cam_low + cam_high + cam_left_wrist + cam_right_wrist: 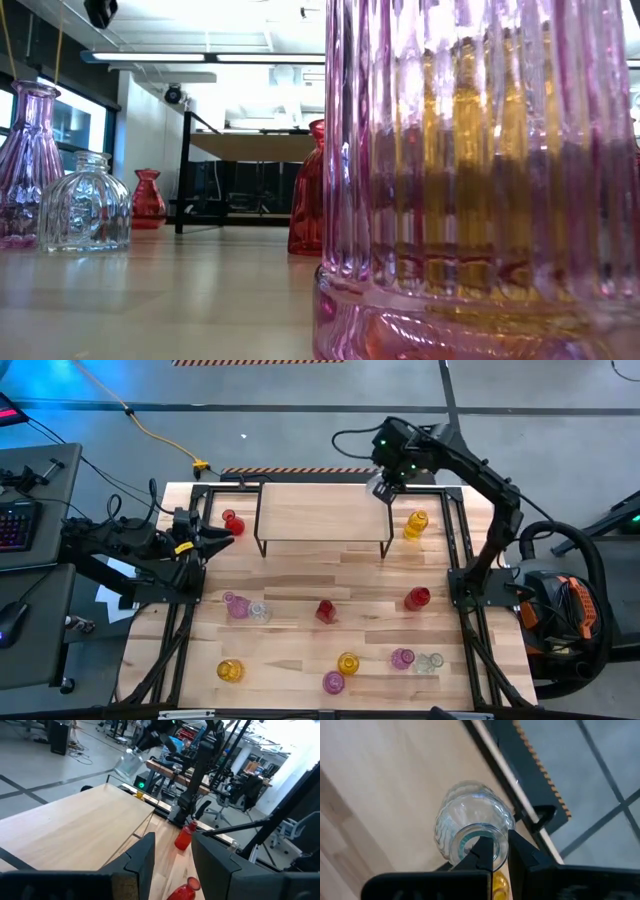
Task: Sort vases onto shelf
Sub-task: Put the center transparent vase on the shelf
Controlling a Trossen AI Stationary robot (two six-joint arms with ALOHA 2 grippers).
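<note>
The shelf [325, 510] stands at the table's far middle, its wooden top bare. My right gripper [385, 488] hangs over the shelf's far right corner, shut on a clear vase [470, 825]; the left wrist view shows this vase [129, 762] tilted in the air above the shelf. My left gripper [172, 857] waits open at the table's left, level, near a red vase [232, 522] standing on the table. Other vases stand on their bases across the table: yellow [416, 525], red [417, 598], red [326, 610], pink [237, 605], clear [259, 611]. My right gripper holds the clear vase by the rim of its mouth [496, 839], one finger inside the neck and one outside. The fingers come from above, slanting down. The vase hangs below them, tilted, lifted clear of the shelf top.
Several more vases stand near the front edge: yellow [230, 671], yellow [348, 663], pink [333, 682], pink [402, 658], clear [430, 662]. The pink one fills the low view [480, 180]. Black frame rails [460, 540] run along the table's sides.
</note>
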